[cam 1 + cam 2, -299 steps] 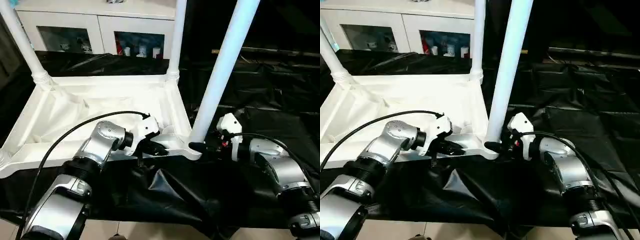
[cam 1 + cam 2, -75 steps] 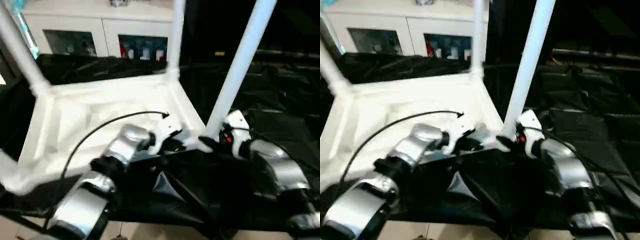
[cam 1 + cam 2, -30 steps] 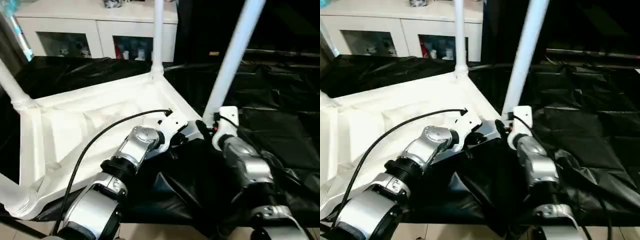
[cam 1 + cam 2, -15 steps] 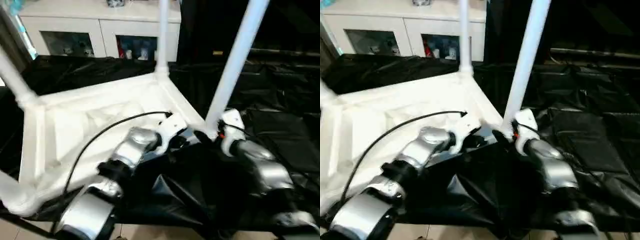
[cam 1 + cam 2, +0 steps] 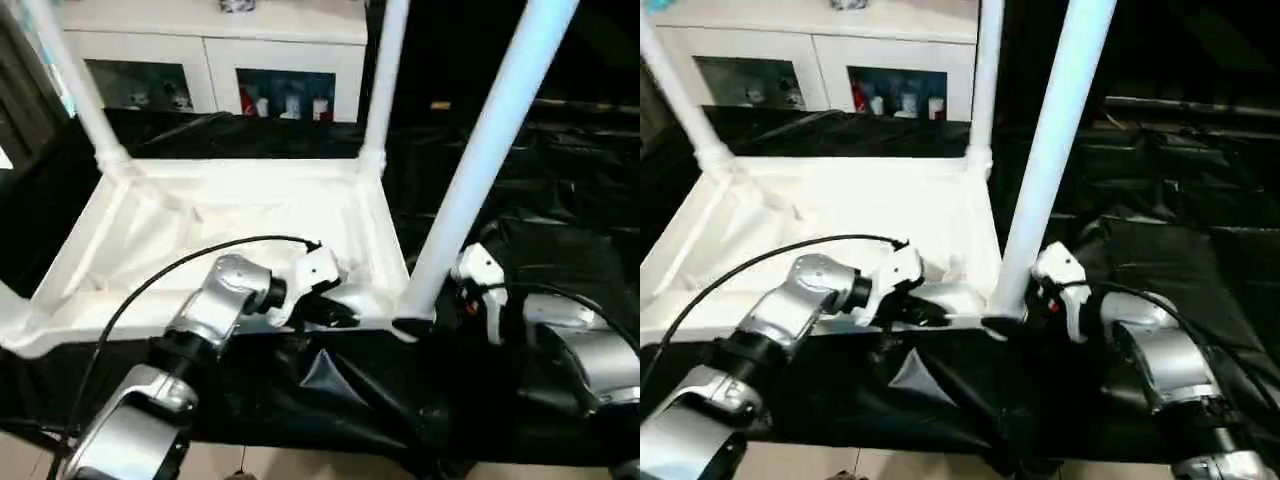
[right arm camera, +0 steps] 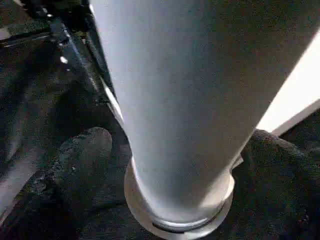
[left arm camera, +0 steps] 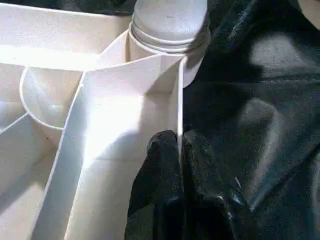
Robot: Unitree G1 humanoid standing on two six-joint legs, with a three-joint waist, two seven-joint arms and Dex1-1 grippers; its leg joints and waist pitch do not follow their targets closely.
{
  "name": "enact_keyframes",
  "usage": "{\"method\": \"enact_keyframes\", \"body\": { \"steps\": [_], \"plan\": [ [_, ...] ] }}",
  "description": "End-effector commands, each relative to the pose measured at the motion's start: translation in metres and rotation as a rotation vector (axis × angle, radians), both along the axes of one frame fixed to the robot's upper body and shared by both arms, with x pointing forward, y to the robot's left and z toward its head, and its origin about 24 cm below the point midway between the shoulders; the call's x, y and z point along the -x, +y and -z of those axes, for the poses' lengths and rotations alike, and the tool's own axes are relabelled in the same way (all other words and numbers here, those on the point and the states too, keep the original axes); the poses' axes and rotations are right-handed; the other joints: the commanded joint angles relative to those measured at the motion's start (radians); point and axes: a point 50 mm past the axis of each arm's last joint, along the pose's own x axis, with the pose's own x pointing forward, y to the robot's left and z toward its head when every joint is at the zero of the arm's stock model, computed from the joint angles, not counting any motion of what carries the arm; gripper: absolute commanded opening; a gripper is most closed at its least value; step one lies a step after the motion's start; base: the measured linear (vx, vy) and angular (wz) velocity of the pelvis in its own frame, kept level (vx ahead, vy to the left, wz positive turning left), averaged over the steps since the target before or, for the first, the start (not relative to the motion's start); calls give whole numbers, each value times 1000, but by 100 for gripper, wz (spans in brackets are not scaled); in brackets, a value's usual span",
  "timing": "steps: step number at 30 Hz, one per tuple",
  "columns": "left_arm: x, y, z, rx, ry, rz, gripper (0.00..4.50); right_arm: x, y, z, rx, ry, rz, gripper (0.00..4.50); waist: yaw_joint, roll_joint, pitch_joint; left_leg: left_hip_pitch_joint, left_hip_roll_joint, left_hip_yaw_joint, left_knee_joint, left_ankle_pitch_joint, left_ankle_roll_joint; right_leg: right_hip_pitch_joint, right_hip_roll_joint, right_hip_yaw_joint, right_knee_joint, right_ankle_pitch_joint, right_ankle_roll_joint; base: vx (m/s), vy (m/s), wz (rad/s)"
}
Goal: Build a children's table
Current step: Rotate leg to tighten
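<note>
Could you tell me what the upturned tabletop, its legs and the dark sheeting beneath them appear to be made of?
Tabletop: probably moulded white plastic, smooth and slightly glossy, judging by its thin ribs and walls. Near right leg: likely a white plastic tube, with a smooth, even sheen. Black sheeting: seemingly thin plastic film, shown by shiny creases and folds.

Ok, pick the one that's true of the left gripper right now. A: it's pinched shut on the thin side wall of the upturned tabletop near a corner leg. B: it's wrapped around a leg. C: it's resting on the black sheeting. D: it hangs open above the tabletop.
A: the left gripper has its black fingers closed on either side of the tabletop rim wall, just short of the corner leg.
</note>
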Motion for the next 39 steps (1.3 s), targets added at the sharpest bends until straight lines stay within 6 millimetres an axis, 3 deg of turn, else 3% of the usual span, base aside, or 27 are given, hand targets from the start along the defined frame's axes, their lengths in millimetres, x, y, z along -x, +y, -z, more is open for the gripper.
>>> {"method": "enact_keyframes", "body": {
  "steps": [1, 4, 9, 16, 20, 22, 23, 26, 28, 31, 32, 36, 39],
  "plan": [
    [9, -9, 4, 39, 51, 66, 0, 2, 1, -3, 3, 1, -33, 420, 0, -22, -49, 6, 11, 12, -47, -194, 91, 43, -32, 20, -64, -116, -235, 0, 0, 0],
    [10, -7, 4, 39, 54, 67, 0, 1, 1, -2, 9, -3, -29, 420, 1, -25, -49, 8, 11, 12, -47, -197, 84, 43, -32, 21, -65, -131, -233, 0, 0, 0],
    [11, -7, 4, 42, 58, 68, 0, -1, 5, 1, 0, -4, -19, 352, 1, -29, -52, 6, 9, 13, -44, -175, 88, 45, -32, 21, -61, -102, -234, 0, 0, 0],
    [11, -7, 4, 44, 63, 62, 0, 3, 9, 3, -18, 19, -32, 302, -1, -27, -51, 7, 9, 12, -44, -181, 86, 44, -31, 21, -62, -117, -232, 0, 0, 0],
    [3, -7, 6, 33, 43, -32, 0, 6, 12, 6, -66, 15, -9, 262, 0, -30, -53, 7, 9, 13, -42, -166, 93, 46, -31, 22, -58, -93, -235, 0, 0, 0],
    [-3, -9, 6, 25, 21, -100, 0, 4, 15, 10, -78, 16, 52, 250, -2, -35, -50, 7, 7, 14, -44, -181, 89, 42, -31, 21, -64, -131, -227, 0, 0, 0],
    [-6, -10, 6, 23, 11, -129, 0, 2, 17, 13, -79, 16, 86, 244, 0, -33, -49, 9, 8, 13, -45, -190, 83, 41, -32, 21, -65, -151, -223, 0, 0, 0],
    [-13, -16, 5, 19, -20, -208, 0, -4, 20, 21, -77, 23, 202, 220, -5, -34, -43, 13, 7, 10, -53, -258, 47, 34, -34, 20, -79, -287, -187, 0, 0, 0],
    [-19, -24, 4, 15, -43, -285, 0, -11, 26, 30, -77, 33, 330, 215, -12, -33, -42, 15, 7, 8, -56, -295, 24, 29, -34, 21, -85, -339, -166, 0, 0, 0],
    [-24, -50, 5, 0, -64, -397, 0, -25, 54, 40, -95, 43, 548, 202, -21, -32, -42, 15, 4, 3, -60, -321, -2, 28, -35, 21, -87, -373, -150, 0, 0, 0],
    [-24, -58, 5, -12, -77, -409, 0, -29, 61, 41, -102, 47, 607, 202, -24, -25, -42, 18, 4, 2, -62, -338, -10, 24, -35, 22, -91, -373, -147, 0, 0, 0],
    [-20, -87, 3, -12, -126, -405, 0, -40, 86, 42, -82, 44, 751, 198, -25, -27, -46, 18, 3, 0, -62, -334, -12, 27, -33, 23, -89, -327, -142, 0, 0, 0],
    [-19, -93, 0, 6, -149, -383, 0, -43, 92, 41, -59, 33, 764, 198, -23, -31, -49, 14, 1, 3, -60, -311, -2, 32, -30, 24, -85, -259, -144, 0, 0, 0]
  ]
}}
